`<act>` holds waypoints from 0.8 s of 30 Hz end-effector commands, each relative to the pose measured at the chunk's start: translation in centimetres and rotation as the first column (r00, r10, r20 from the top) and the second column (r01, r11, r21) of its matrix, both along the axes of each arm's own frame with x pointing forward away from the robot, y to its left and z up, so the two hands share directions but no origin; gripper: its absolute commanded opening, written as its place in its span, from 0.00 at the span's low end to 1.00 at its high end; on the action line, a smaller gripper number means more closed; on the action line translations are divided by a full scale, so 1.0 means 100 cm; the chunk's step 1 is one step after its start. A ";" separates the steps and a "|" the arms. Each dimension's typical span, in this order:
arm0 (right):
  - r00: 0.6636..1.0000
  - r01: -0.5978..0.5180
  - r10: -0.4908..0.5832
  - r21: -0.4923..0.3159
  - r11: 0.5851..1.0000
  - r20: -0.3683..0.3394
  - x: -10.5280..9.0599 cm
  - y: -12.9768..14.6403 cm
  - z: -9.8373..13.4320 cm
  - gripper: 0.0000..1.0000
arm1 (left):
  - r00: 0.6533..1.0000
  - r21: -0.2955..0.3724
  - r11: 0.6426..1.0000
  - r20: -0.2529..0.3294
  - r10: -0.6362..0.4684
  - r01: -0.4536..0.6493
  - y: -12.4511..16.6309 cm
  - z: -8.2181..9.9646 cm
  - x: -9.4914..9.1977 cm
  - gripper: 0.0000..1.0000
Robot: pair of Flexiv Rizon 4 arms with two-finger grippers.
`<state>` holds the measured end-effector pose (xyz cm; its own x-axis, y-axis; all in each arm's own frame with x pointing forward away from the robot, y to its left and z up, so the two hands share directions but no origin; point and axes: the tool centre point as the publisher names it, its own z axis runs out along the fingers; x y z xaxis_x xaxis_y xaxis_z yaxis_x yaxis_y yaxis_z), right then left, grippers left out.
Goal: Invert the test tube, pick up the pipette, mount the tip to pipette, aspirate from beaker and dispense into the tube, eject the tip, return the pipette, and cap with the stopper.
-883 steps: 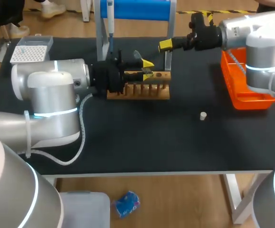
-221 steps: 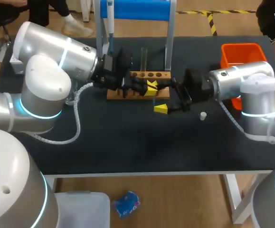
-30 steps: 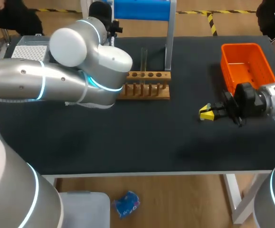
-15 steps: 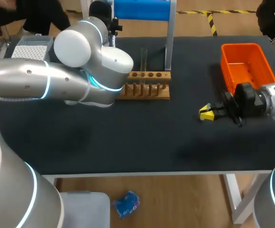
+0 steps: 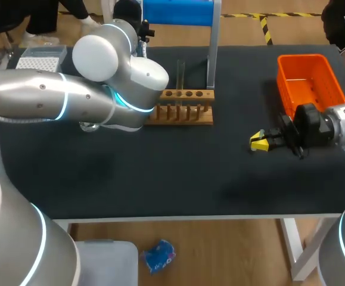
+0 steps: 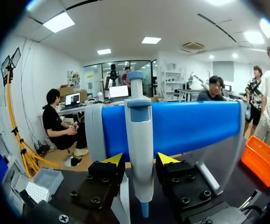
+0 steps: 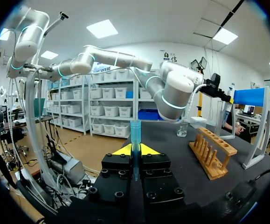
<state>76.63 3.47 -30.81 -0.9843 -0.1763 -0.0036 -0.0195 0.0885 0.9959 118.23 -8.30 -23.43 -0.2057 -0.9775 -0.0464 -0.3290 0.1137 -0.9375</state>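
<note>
Because the pipette (image 6: 139, 140) hangs upright at upper left of the head view, my left fingers (image 6: 114, 161) stand open either side of it; my right fingers (image 5: 257, 142), mid-right, pinch a slim blue piece (image 7: 135, 135).

Robotics wet-lab cell, judged by what was on the bench (image 5: 178, 179). The black-covered bench was flanked by two robot arms: left arm (image 5: 59, 101), right arm (image 5: 342, 122). A wooden rack (image 5: 181, 112) was seen mid-bench with one glass test tube (image 5: 180, 74) upright in it. A pipette (image 6: 138, 140) was hung on a blue stand (image 6: 186, 126) behind the rack. A white tip box (image 5: 38, 59), a glass beaker (image 7: 183, 129) and an orange bin (image 5: 311, 83) were also laid out.
</note>
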 end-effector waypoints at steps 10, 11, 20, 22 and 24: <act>1.000 -0.001 0.001 0.000 1.000 0.001 0.000 0.000 0.000 0.00 | 1.000 0.002 1.000 0.014 0.022 -0.022 -0.003 -0.005 0.008 0.41; 1.000 -0.001 0.001 0.000 1.000 0.001 0.000 0.000 0.000 0.00 | 1.000 0.002 1.000 0.014 0.022 -0.022 -0.003 -0.005 0.008 0.40; 1.000 -0.001 0.001 0.000 1.000 0.001 0.000 0.000 0.000 0.00 | 0.999 0.000 0.999 0.026 0.040 -0.040 -0.002 -0.003 0.007 0.00; 1.000 -0.001 0.001 0.000 1.000 0.001 0.000 0.000 0.000 0.00 | 0.999 -0.002 0.999 0.029 0.044 -0.044 -0.002 -0.002 0.006 0.00; 1.000 -0.001 0.001 0.000 1.000 0.001 0.000 0.000 0.000 0.00 | 0.998 -0.006 0.999 0.033 0.048 -0.047 -0.001 -0.001 0.006 0.00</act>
